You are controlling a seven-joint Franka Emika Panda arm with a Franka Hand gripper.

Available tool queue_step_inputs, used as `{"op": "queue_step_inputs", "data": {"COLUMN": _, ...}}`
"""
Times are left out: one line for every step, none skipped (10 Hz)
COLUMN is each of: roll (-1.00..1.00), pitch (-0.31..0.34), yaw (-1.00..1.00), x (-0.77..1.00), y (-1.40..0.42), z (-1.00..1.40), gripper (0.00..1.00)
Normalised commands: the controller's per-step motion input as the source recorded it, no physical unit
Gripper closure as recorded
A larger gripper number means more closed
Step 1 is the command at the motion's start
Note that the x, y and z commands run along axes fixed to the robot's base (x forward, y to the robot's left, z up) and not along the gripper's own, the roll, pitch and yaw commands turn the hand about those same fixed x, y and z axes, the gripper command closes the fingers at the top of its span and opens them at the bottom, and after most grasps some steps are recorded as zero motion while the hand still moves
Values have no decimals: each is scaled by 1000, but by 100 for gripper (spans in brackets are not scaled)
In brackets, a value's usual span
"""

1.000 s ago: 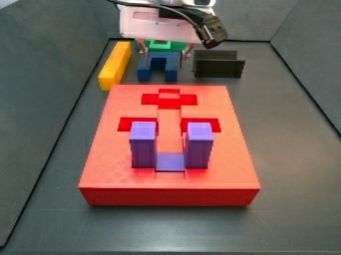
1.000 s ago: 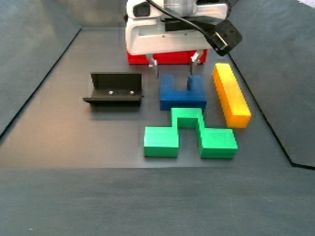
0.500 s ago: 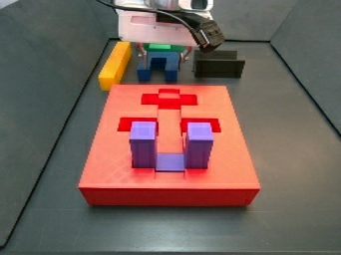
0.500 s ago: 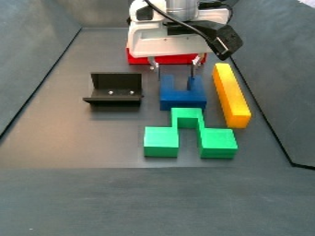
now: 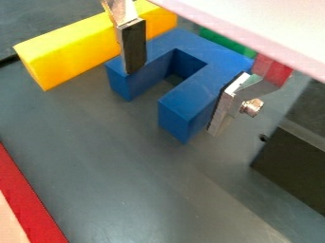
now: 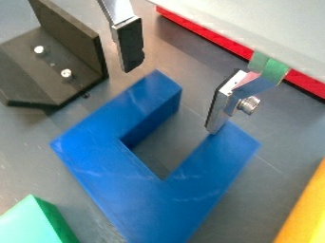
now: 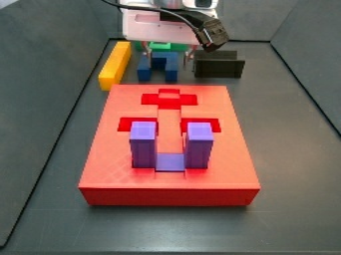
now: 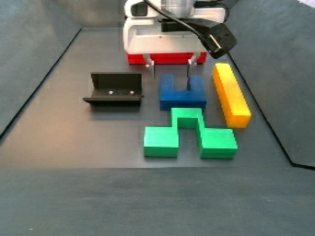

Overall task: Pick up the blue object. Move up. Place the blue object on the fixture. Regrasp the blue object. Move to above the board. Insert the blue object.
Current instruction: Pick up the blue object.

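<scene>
blue object: dark blue u-shaped block, two square prongs and a bridge, lying flat on the dark floor behind the board. in a side view it sits between the yellow bar and the fixture, with the green block just in front, close but seemingly apart.

handling, judged: looks a rigid plastic piece, probably light, with smooth flat faces that could slip under a weak pinch. the parallel outer sides of the prongs seem the best place to take hold.

gripper: poised over the prong end of the blue object, its jaws spread wide, one silver finger over the prong nearer the yellow bar, the other outside the far prong. it holds nothing; in both wrist views the dark pads appear to stand clear of the blue faces, not yet pressing.

board: red slab, carrying a purple u-shaped block in its cutout, well apart from the pick.

fixture: black, open-topped, empty, near the blue object.
</scene>
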Motion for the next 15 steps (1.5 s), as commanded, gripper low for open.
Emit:
{"op": "queue_step_inputs", "data": {"roll": 64, "pitch": 164, "yaw": -166, "x": 234, "y": 0, "z": 0, "gripper": 0}}
{"op": "queue_step_inputs", "data": {"roll": 61, "pitch": 133, "yaw": -154, "x": 174, "y": 0, "z": -26, "gripper": 0}}
{"op": "queue_step_inputs", "data": {"roll": 47, "pitch": 90, "yaw": -131, "x": 109, "y": 0, "z": -74, "gripper": 0}}
{"op": "queue_step_inputs", "data": {"roll": 24, "pitch": 36, "yaw": -37, "x": 40, "y": 0, "z": -140, "gripper": 0}}
{"op": "queue_step_inputs", "data": {"roll": 20, "pitch": 10, "yaw": 0, "x": 31, "y": 6, "z": -180, "gripper": 0}}
{"op": "queue_step_inputs", "data": {"roll": 19, "pitch": 4, "yaw": 0, "x": 11, "y": 6, "z": -177, "gripper": 0}}
{"op": "queue_step_inputs", "data": {"roll": 11, "pitch": 0, "yaw": 0, "x": 0, "y": 0, "z": -163, "gripper": 0}}
{"op": "queue_step_inputs", "data": {"roll": 9, "pitch": 0, "yaw": 0, "x": -51, "y": 17, "z": -166, "gripper": 0}}
{"op": "queue_step_inputs", "data": {"roll": 0, "pitch": 0, "yaw": 43, "x": -154, "y": 83, "z": -140, "gripper": 0}}
{"op": "queue_step_inputs", "data": {"roll": 0, "pitch": 0, "yaw": 106, "x": -137, "y": 146, "z": -83, "gripper": 0}}
{"op": "queue_step_inputs", "data": {"roll": -10, "pitch": 0, "yaw": 103, "x": -103, "y": 134, "z": -63, "gripper": 0}}
{"op": "queue_step_inputs", "data": {"roll": 0, "pitch": 0, "yaw": 34, "x": -14, "y": 0, "z": -94, "gripper": 0}}
{"op": "queue_step_inputs", "data": {"roll": 0, "pitch": 0, "yaw": 0, "x": -31, "y": 0, "z": -89, "gripper": 0}}
{"op": "queue_step_inputs", "data": {"roll": 0, "pitch": 0, "yaw": 0, "x": -43, "y": -11, "z": -111, "gripper": 0}}
{"op": "queue_step_inputs", "data": {"roll": 0, "pitch": 0, "yaw": 0, "x": 0, "y": -69, "z": -94, "gripper": 0}}
